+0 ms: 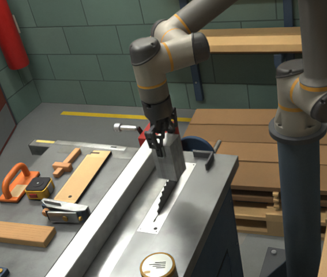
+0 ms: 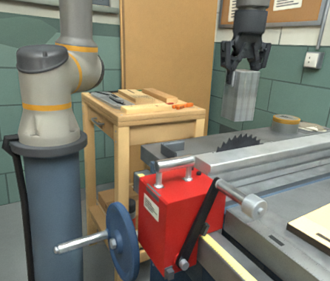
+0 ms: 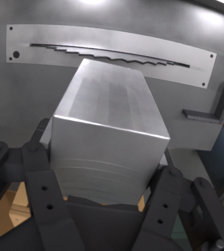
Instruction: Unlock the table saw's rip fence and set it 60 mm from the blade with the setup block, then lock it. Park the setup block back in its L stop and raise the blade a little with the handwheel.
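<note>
The saw blade (image 1: 165,193) (image 2: 238,142) (image 3: 113,56) is partly hidden behind the grey setup block (image 1: 169,161) (image 2: 238,95) (image 3: 107,127), which hangs in the air above the saw table, clamped in my gripper (image 1: 160,140) (image 2: 245,64) (image 3: 102,199). The long silver rip fence (image 1: 112,202) (image 2: 273,151) lies along the table to the blade's left. Its red head (image 2: 177,218) carries a black lock lever with a silver knob (image 2: 253,206). The dark L stop (image 1: 204,157) (image 2: 172,148) (image 3: 214,108) sits empty at the table's far corner. The blue handwheel (image 2: 122,240) is below the red head.
The arm's blue pedestal (image 1: 300,193) (image 2: 51,210) stands beside the saw. A wooden cart (image 2: 140,111) with tools is behind it. The left bench holds a push block (image 1: 17,182), tape measure (image 1: 39,187), wooden jig (image 1: 81,176) and plank (image 1: 14,232). A round tin (image 1: 157,265) sits at the table's near end.
</note>
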Robot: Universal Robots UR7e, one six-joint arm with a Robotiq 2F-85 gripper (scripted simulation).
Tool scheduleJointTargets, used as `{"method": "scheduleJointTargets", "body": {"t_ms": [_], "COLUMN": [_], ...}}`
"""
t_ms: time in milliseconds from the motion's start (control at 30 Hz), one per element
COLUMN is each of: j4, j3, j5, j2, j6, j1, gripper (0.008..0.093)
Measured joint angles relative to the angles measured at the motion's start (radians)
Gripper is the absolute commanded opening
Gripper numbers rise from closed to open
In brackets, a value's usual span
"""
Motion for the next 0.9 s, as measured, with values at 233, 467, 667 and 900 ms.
{"method": "scheduleJointTargets", "body": {"t_ms": [233, 467, 667, 900], "j4": [-0.001, -0.001, -0.001, -0.018], "j3": [0.019, 0.024, 0.024, 0.034], "j5": [0.000, 0.000, 0.001, 0.000], "j2": [-0.019, -0.023, -0.023, -0.017], "j6": [-0.168, -0.259, -0.268, -0.269], "j1": [-0.114, -0.175, -0.180, -0.180], "gripper": [0.0080, 0.0080, 0.0080, 0.0080]}}
